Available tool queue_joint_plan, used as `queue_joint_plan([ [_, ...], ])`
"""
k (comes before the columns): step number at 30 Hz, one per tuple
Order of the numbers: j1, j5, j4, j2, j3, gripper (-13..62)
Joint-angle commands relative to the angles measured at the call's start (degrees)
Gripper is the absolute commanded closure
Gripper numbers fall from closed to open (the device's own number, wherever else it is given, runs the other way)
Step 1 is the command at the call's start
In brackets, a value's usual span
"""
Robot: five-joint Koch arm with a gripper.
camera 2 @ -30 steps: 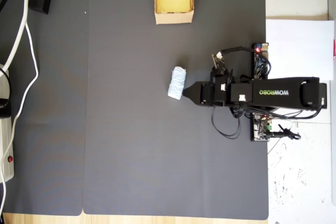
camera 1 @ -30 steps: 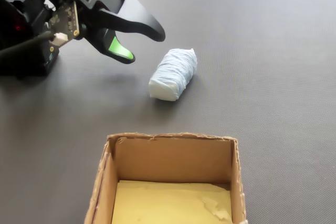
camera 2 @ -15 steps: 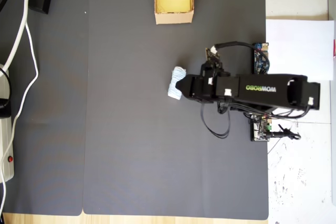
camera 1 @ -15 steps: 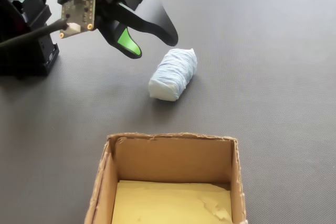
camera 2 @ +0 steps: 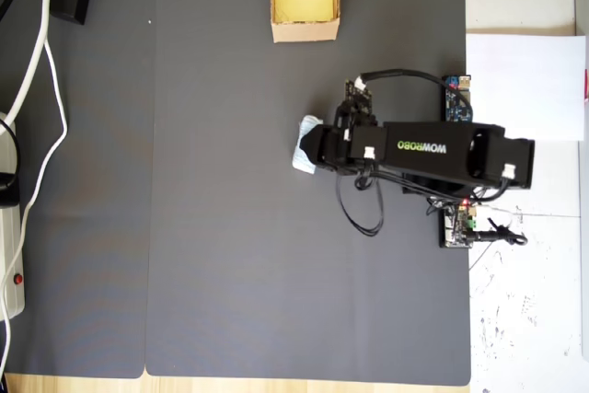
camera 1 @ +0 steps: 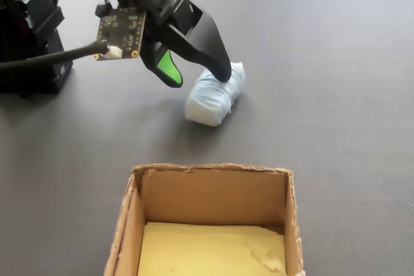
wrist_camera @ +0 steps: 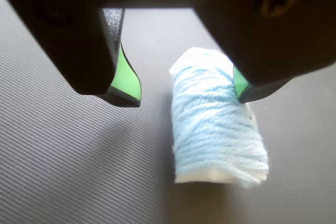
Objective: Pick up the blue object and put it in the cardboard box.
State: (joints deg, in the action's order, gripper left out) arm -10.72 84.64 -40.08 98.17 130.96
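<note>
The gripper (wrist_camera: 186, 95) hangs with its jaws spread over the blue object (wrist_camera: 218, 124), which lies on the dark mat of the counter (camera 1: 336, 63); in the wrist view the bundle sits off-centre in the gap, close under the right-hand jaw with clear mat between it and the green-padded left one; its long axis runs along the camera's line of sight, so the jaws stand on either side of its narrow width; nothing is held. In the fixed view the bundle (camera 1: 213, 98) lies just beyond the cardboard box (camera 1: 132, 224), apart from it; a grasp would likely call for a slight sideways shift to centre it.
</note>
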Motion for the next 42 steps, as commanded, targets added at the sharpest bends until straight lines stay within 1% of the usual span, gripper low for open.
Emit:
queue_joint_plan([
  [1,0.00,0.18,1.14,-1.32,-3.34,16.2],
  [9,-0.18,0.26,3.52,-7.03,-5.54,16.8],
  [13,-0.79,0.53,7.91,-8.70,-5.10,26.7],
  [17,-1.85,0.88,15.03,-9.14,-3.87,41.0],
  [19,-2.02,1.05,18.11,-9.49,-3.78,45.0],
  [27,-2.64,7.21,28.74,-7.47,-0.18,45.0],
  [31,-2.81,13.45,43.42,-5.63,6.42,45.0],
  [38,-2.90,12.83,62.67,-1.23,11.87,45.0],
  [42,-3.60,10.11,69.61,1.93,13.62,45.0],
])
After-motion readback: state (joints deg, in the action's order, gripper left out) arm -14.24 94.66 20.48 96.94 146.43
